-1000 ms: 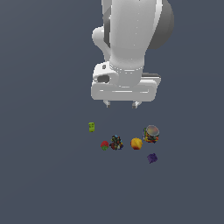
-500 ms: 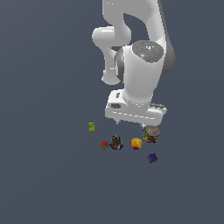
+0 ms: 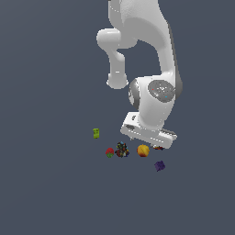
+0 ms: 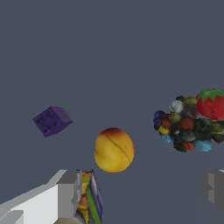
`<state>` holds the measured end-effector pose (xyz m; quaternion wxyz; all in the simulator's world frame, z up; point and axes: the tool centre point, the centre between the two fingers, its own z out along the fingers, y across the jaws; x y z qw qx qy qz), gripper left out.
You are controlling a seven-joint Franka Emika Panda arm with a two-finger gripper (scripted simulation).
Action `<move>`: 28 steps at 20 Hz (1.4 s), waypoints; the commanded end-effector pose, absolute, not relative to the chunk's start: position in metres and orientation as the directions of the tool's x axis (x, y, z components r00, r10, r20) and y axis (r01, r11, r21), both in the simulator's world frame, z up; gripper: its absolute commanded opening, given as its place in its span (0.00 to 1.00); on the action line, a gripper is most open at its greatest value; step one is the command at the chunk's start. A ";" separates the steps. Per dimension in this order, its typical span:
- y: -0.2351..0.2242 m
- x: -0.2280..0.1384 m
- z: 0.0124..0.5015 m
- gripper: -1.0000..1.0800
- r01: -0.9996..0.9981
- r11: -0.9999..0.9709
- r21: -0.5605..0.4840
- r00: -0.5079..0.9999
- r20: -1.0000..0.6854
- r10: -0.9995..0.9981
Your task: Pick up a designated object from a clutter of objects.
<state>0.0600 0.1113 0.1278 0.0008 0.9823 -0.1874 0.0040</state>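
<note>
The claw [image 4: 140, 192] is low over the clutter with its 2 fingers [image 4: 70, 192] spread wide and gripping nothing, and the orange-yellow ball [image 4: 114, 149] lies on the grey surface [image 3: 50, 193] just ahead of the gap between them, untouched. In the wrist view the multicoloured can [image 4: 89, 199] sits tight against 1 finger, the purple block [image 4: 52, 120] lies apart on one side of the ball, and the dark multicoloured cluster of small balls touches the red berry [image 4: 212, 104] on the other. In the exterior view the green block [image 3: 96, 133] stands alone, well off toward the exterior view's left.
</note>
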 end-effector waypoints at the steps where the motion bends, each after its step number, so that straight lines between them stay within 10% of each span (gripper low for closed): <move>1: 0.118 0.060 0.112 0.96 -0.399 -0.917 -0.001 0.917 0.006 -0.399; 28: 0.130 0.057 0.034 0.96 -0.453 -0.891 0.000 0.891 0.000 -0.453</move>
